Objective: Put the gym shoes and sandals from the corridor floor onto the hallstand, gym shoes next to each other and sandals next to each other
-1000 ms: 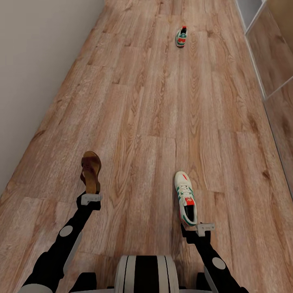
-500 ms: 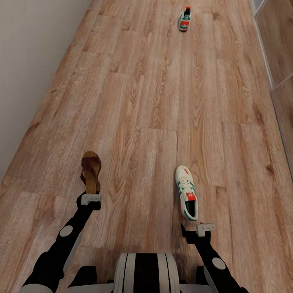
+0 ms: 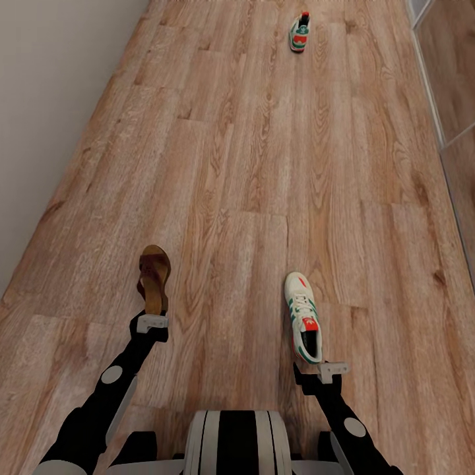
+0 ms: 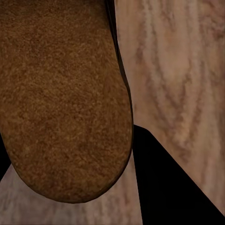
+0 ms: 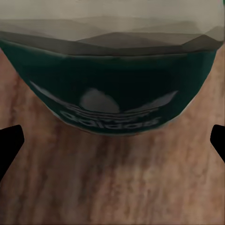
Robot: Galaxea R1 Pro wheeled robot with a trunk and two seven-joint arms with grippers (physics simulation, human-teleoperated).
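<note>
The left end effector (image 3: 153, 318) holds a light, stiff sandal (image 3: 154, 278) by its heel; the right end effector (image 3: 328, 367) is open and empty, just behind a shoe's heel. Another shoe (image 3: 300, 31) lies far down the floor (image 3: 251, 165).

Two gym shoes: one at five o'clock (image 3: 303, 318), one at twelve o'clock (image 3: 300, 32). One sandal (image 3: 154, 278) at seven o'clock.
</note>
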